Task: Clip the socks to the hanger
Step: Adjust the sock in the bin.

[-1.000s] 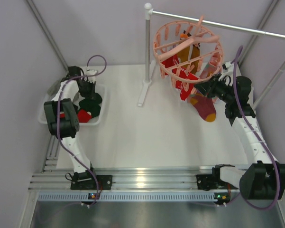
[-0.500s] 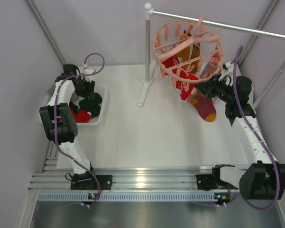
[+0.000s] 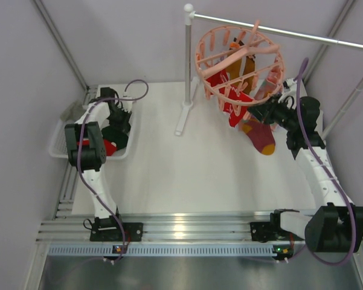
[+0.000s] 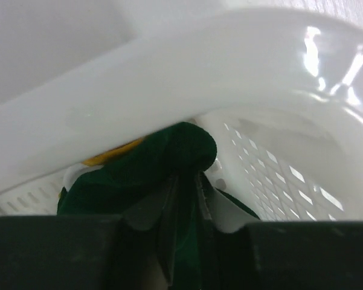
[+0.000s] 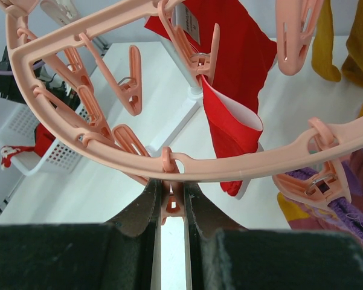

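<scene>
The salmon-pink hanger [image 3: 212, 90] hangs from the rail at the back right, with red socks [image 3: 237, 115] and a mustard-and-maroon sock [image 3: 263, 140] clipped under it. My right gripper [image 3: 267, 110] is at its near rim, shut on one pink clip [image 5: 172, 202] under the ring [image 5: 260, 163]. My left gripper [image 3: 116, 121] is down in the white basket [image 3: 57, 142], shut on a dark green sock [image 4: 169, 157] pinched between the fingers. A red sock with white marks [image 3: 106, 147] lies in the basket beside it.
The grey rail's pole [image 3: 188, 60] stands on a white foot [image 3: 182, 118] left of the hanger. The basket's white rim [image 4: 229, 78] curves close over the left gripper. A purple sock [image 5: 350, 211] hangs by the right gripper. Grey walls close both sides.
The left arm's elbow swung right and back, and the left gripper shifted a little right and nearer in the basket. The right arm and the hanger have not moved.
</scene>
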Available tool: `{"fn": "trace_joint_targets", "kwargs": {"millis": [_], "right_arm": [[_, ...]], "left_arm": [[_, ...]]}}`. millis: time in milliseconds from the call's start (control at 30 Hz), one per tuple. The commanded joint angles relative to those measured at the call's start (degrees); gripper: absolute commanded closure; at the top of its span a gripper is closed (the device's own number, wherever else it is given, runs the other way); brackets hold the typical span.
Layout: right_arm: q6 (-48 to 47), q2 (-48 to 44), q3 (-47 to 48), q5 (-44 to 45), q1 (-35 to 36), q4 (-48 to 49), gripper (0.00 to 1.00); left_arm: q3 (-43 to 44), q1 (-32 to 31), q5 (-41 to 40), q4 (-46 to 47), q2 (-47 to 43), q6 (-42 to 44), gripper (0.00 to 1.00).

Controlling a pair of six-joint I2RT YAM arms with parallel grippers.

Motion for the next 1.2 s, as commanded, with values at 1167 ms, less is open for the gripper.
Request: {"fn": "trace_joint_targets", "kwargs": {"millis": [1167], "right_arm": [[-1.88,0.25,3.50,-0.97,-0.96,-3.21,1.00]], "left_arm": [[-6.31,25.35,3.42,-8.74,-16.85,-4.10,0.67]]}}
